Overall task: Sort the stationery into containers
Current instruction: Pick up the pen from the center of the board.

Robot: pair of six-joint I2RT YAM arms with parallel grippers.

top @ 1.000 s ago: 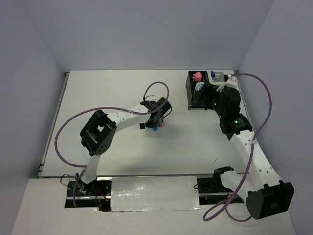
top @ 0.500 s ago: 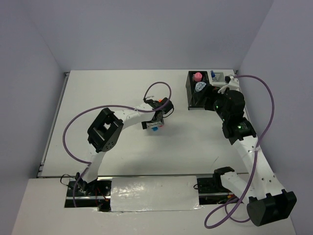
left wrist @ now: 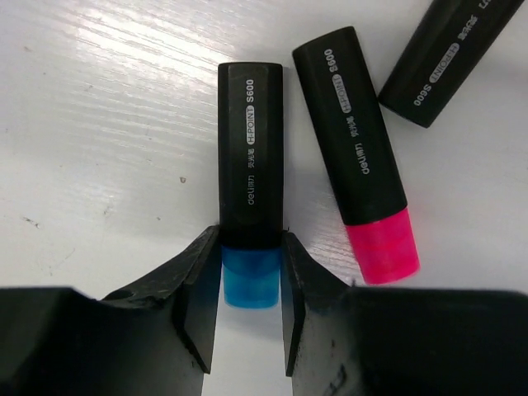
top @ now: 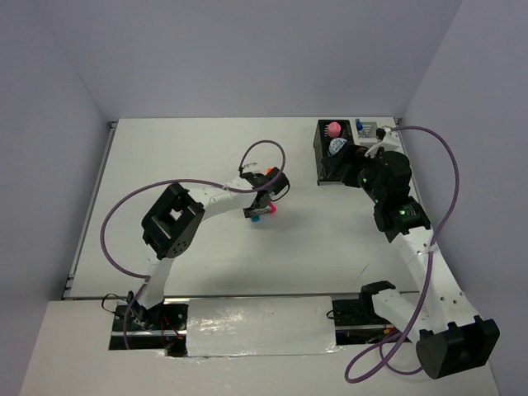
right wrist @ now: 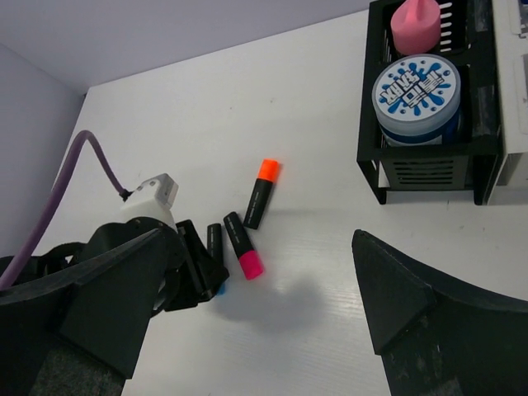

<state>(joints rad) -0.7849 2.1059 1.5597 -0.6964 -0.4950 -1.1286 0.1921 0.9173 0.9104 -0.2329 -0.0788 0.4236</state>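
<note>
Three black markers lie side by side on the white table. My left gripper (left wrist: 251,244) is shut on the blue-ended marker (left wrist: 250,165), its jaws pressing both sides where the black body meets the blue end. The marker rests flat on the table. The pink-ended marker (left wrist: 355,157) lies just right of it, and a third marker (left wrist: 454,58), orange-ended (right wrist: 261,198), lies beyond. My right gripper (right wrist: 260,289) hangs open and empty above the table near the containers. The black container (right wrist: 429,165) holds a round lidded tub (right wrist: 417,95) and a pink-capped tube (right wrist: 415,25). The white container (right wrist: 513,82) adjoins it.
The containers stand at the table's back right corner (top: 323,161). Grey walls close in the table on three sides. Purple cables loop off both arms above the table.
My left gripper has closed from wide open onto the blue-ended marker, settling slightly lower over it. The right arm has shifted only a little and stays open.
</note>
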